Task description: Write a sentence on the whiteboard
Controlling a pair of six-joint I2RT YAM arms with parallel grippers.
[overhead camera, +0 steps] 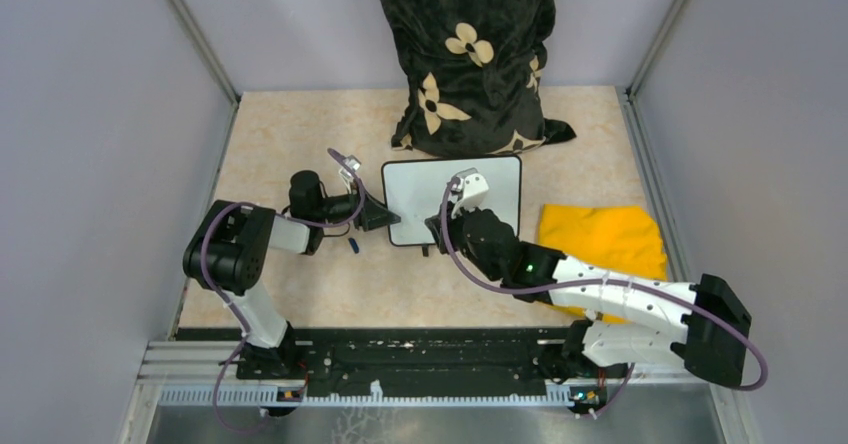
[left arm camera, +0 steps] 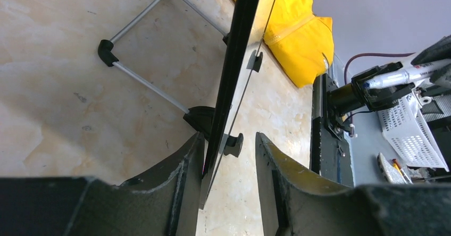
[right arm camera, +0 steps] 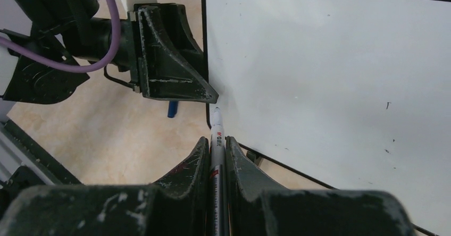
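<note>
Nearest you, the right gripper [right arm camera: 216,143] has its fingers pressed together on a slim white marker pen with a dark lower barrel [right arm camera: 217,132]. The pen's tip points at the left rim of the small white rectangular whiteboard with the thin black frame [right arm camera: 330,60], close to its near-left corner. You cannot tell whether the tip touches.

Just beside that tip, your left gripper [left arm camera: 230,140] straddles the same left rim. Its fingers are apart: one lies against the black frame and the other stands clear of it. A small blue cap [overhead camera: 353,245] lies on the beige marbled tabletop [overhead camera: 300,144] below that gripper.

The whiteboard sits mid-table between the two arms, propped on a thin grey rod stand with black corner pieces [left arm camera: 143,82]. Its white face carries only a few tiny dark specks.

To the right, near the board, lies a crumpled yellow cloth [overhead camera: 600,239]. Farthest back, a black cushion with cream flower prints [overhead camera: 465,54] stands just behind the board's far edge.
</note>
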